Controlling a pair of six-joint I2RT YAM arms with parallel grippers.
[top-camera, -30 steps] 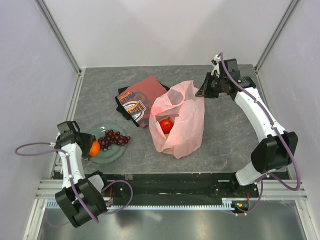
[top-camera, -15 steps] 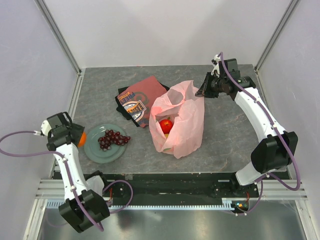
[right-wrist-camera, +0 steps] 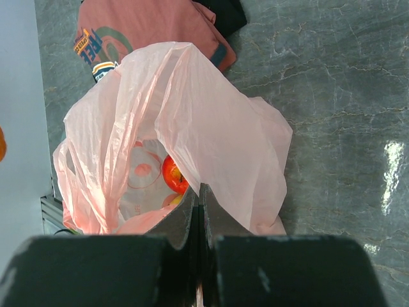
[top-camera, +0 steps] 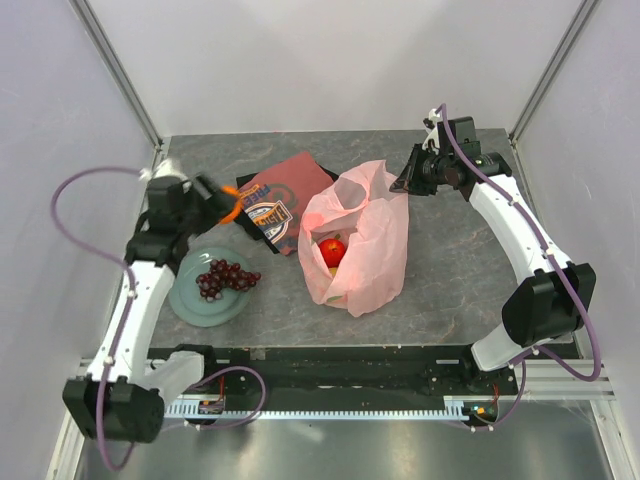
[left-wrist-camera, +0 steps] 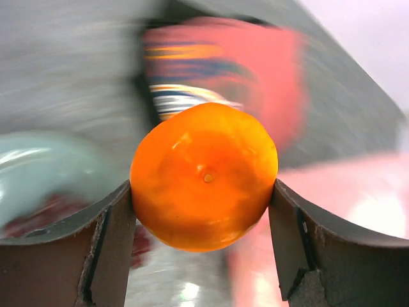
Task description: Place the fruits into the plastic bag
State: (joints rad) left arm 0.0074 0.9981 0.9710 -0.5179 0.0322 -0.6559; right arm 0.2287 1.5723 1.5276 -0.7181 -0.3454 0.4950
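My left gripper (top-camera: 228,206) is shut on the orange (top-camera: 232,204), which fills the space between its fingers in the left wrist view (left-wrist-camera: 204,176). It hangs above the table just left of the red cloth. The pink plastic bag (top-camera: 365,240) lies mid-table with its mouth open toward the left. My right gripper (top-camera: 405,183) is shut on the bag's far edge (right-wrist-camera: 211,121) and holds it up. A red apple (top-camera: 333,252) and a bit of a yellow fruit (right-wrist-camera: 172,199) lie inside the bag. Dark purple grapes (top-camera: 225,277) rest on the plate.
The pale green plate (top-camera: 190,300) sits at the near left. A folded red printed cloth (top-camera: 280,200) on something black lies between the left gripper and the bag. Enclosure walls stand on three sides.
The left arm has lifted the orange from the plate's left edge and swung it away and rightward, up beside the red cloth. The right arm and the bag have stayed still.
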